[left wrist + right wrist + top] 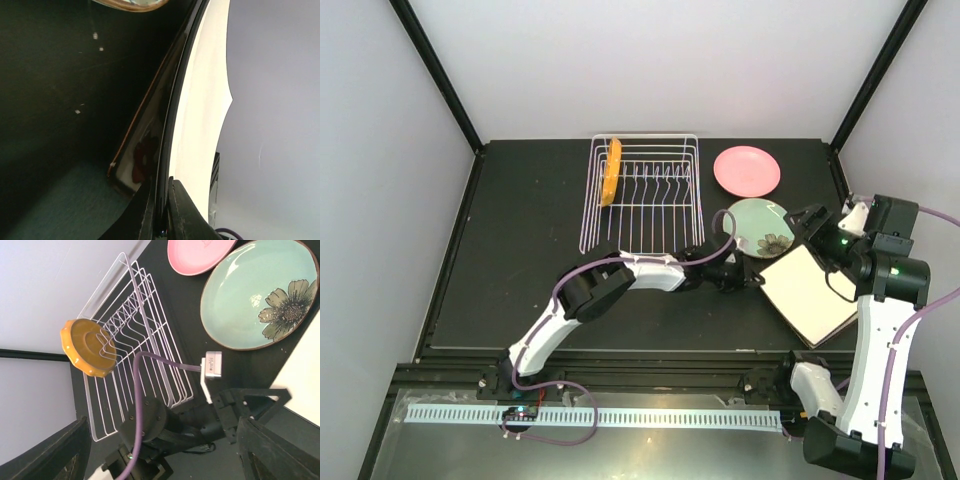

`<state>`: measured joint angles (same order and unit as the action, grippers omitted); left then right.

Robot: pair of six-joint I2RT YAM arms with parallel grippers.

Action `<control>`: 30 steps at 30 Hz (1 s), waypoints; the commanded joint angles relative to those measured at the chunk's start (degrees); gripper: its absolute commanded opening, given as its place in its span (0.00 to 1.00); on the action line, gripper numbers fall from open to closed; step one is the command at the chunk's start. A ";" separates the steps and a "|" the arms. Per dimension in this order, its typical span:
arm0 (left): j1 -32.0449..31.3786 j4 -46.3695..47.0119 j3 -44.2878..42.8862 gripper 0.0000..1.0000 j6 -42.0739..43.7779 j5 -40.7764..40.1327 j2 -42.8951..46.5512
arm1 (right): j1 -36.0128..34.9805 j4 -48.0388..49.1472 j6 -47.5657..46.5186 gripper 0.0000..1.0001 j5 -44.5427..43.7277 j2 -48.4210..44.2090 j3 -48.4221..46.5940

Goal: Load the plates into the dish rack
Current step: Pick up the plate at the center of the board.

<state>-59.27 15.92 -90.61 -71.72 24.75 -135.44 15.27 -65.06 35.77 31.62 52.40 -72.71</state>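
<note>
Five plates: orange plate (pixel 611 170), pink plate (pixel 747 170), green plate (pixel 760 226), white plate (pixel 810 290), and a flowered plate (pixel 142 155), seen only as an edge right beside the white one. One rack (pixel 650 200). One desk (pixel 520 250). Two claws: left claw (pixel 752 279), right claw (pixel 815 235).

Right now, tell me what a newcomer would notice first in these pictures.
The small orange plate stands alone on edge at the left end of the white dish rack. To the rack's right, the pink plate and the green flower plate lie flat, and the left arm's fingers pinch the near-left edge of the white square plate.
</note>
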 commanded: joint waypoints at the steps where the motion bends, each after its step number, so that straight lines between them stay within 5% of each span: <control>1: 2.21 0.69 3.46 0.02 1.39 2.17 4.78 | 0.40 0.94 -1.18 0.80 -0.53 -1.66 1.76; 9: 4.03 13.76 9.79 0.02 -1.67 6.41 6.62 | 0.63 0.59 -2.03 0.81 -2.30 -1.99 1.23; 30: 6.64 16.93 6.40 0.02 -2.48 12.23 11.59 | 5.56 2.21 -2.58 0.82 -5.26 -3.33 6.71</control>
<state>-53.93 25.19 -77.80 -73.52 33.61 -128.84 20.38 -63.88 33.52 27.44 50.33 -65.71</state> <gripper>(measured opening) 0.066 0.817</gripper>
